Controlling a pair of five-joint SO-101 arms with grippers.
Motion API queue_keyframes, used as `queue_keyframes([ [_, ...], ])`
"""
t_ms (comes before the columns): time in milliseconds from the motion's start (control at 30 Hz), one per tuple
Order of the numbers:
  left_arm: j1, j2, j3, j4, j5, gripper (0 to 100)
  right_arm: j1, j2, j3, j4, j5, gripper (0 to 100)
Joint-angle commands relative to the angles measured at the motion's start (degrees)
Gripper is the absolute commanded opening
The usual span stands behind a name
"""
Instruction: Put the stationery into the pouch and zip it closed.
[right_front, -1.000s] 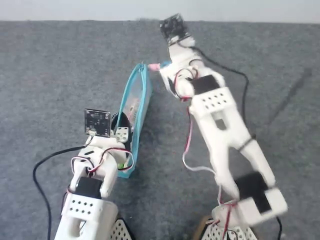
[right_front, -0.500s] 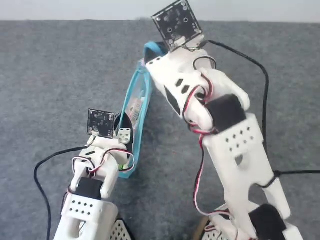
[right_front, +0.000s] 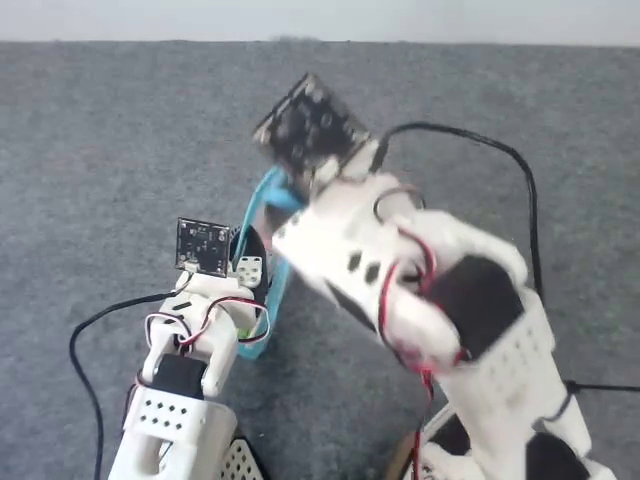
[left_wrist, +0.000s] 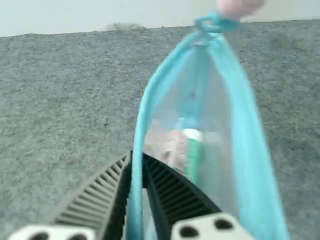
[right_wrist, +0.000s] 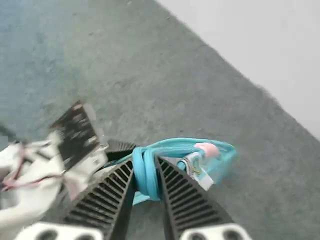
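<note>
Loading looks done to me: a green-and-white tube (left_wrist: 191, 150) and some paler bits I can't make out sit inside the pouch (left_wrist: 210, 100). The zip is your open item. The pink pull (right_wrist: 206, 149) is at the pouch's 12 o'clock end, but I can't tell whether the teeth are shut along the whole run, so treat closing as unconfirmed. Your left pincer (left_wrist: 138, 162) is clamped on the teal edge at the 6 o'clock end. Your right pincer (right_wrist: 145, 161) is clamped on the teal strap of the pull, drawing it toward 6 o'clock. The pouch stands on edge between them, running 12 to 6 in the high view. Materials: clear soft plastic walls edged in teal fabric, limp, creasing where gripped. The pull is small, rounded and rubbery-looking. The pincer fingers (left_wrist: 172, 192) are black ridged plastic. The counter (right_front: 100, 150) is grey short-pile felt, so expect some drag on the pouch.
</note>
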Motion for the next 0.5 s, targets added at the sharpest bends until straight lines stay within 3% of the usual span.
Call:
queue_keyframes([
  [0,0.00,0.70,0.40,1.41,-0.26,1,-6.46,-5.41,-4.40,3.03,1.32,0.8],
  [200,0.09,0.70,0.22,2.73,-0.26,1,-14.37,-6.73,3.60,4.44,8.00,0.8],
  [467,0.53,0.70,0.22,2.90,-0.44,1,-25.19,-15.34,21.27,-2.59,14.07,0.8],
])
